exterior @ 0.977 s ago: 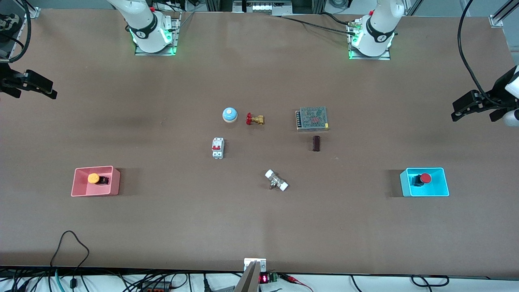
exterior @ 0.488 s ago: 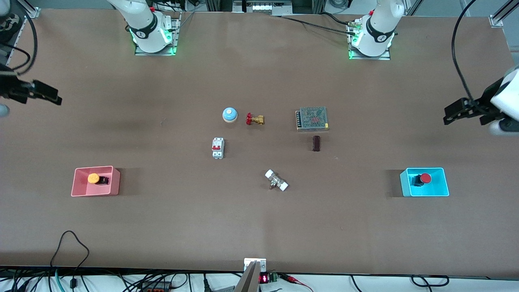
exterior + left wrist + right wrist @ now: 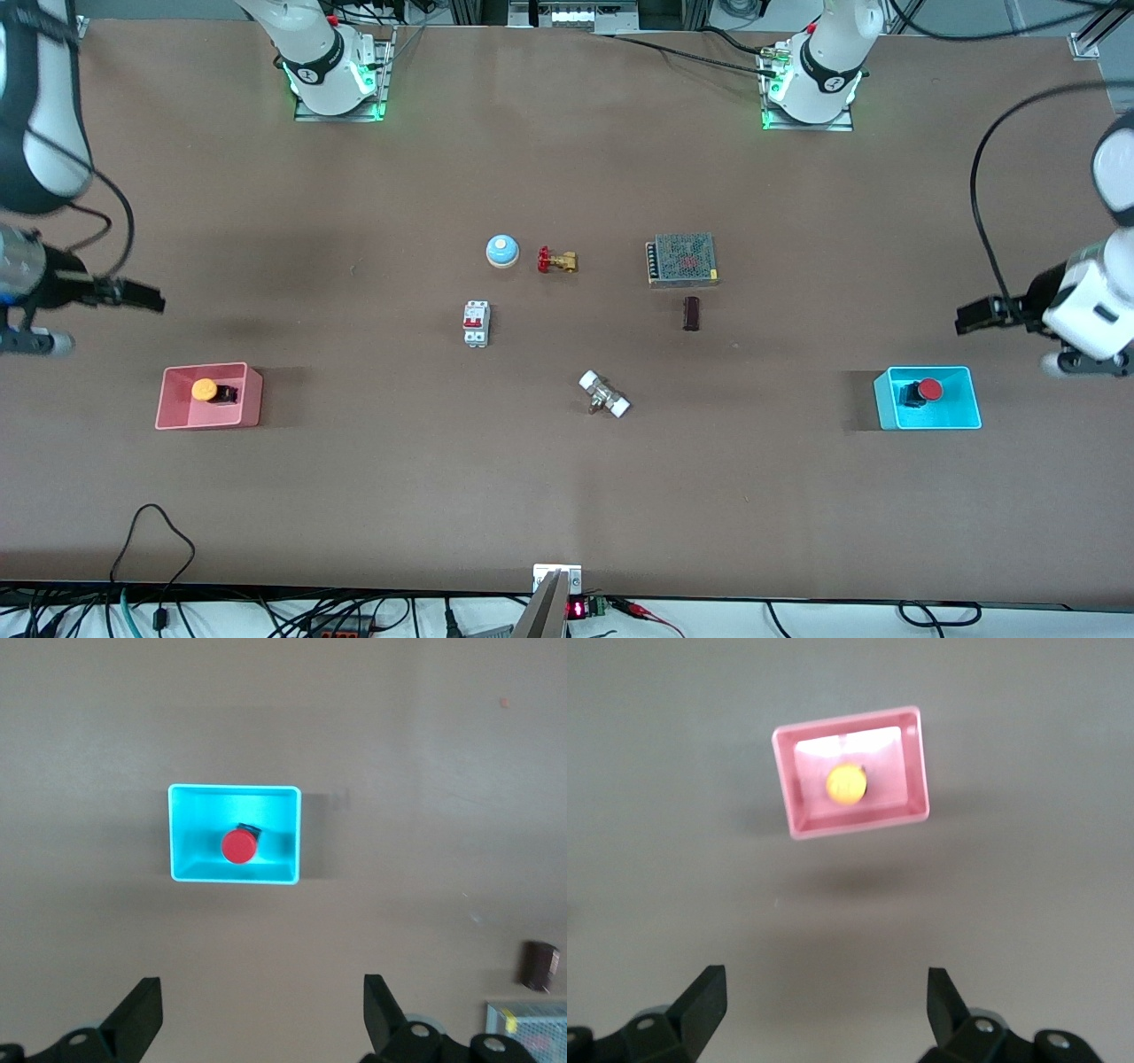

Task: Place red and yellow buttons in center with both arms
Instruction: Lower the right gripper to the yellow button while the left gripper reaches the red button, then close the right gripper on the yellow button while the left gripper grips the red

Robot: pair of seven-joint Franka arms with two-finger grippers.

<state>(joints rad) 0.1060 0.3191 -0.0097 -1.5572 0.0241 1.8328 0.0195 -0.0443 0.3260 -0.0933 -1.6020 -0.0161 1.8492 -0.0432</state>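
Note:
The red button (image 3: 922, 390) lies in the cyan tray (image 3: 967, 400) at the left arm's end; it also shows in the left wrist view (image 3: 238, 846). The yellow button (image 3: 209, 390) lies in the pink tray (image 3: 174, 409) at the right arm's end, and shows in the right wrist view (image 3: 845, 782). My left gripper (image 3: 967, 316) is open and empty, up in the air over bare table beside the cyan tray (image 3: 182, 828). My right gripper (image 3: 146, 299) is open and empty, in the air over bare table beside the pink tray (image 3: 793, 788).
Around the table's middle lie a blue dome bell (image 3: 502, 251), a brass valve with a red handwheel (image 3: 556, 260), a white breaker (image 3: 477, 322), a mesh power supply (image 3: 682, 259), a dark block (image 3: 692, 313) and a white-ended fitting (image 3: 604, 394).
Both arms have swung in from the table's ends and moved toward the trays. The buttons and other things have not moved.

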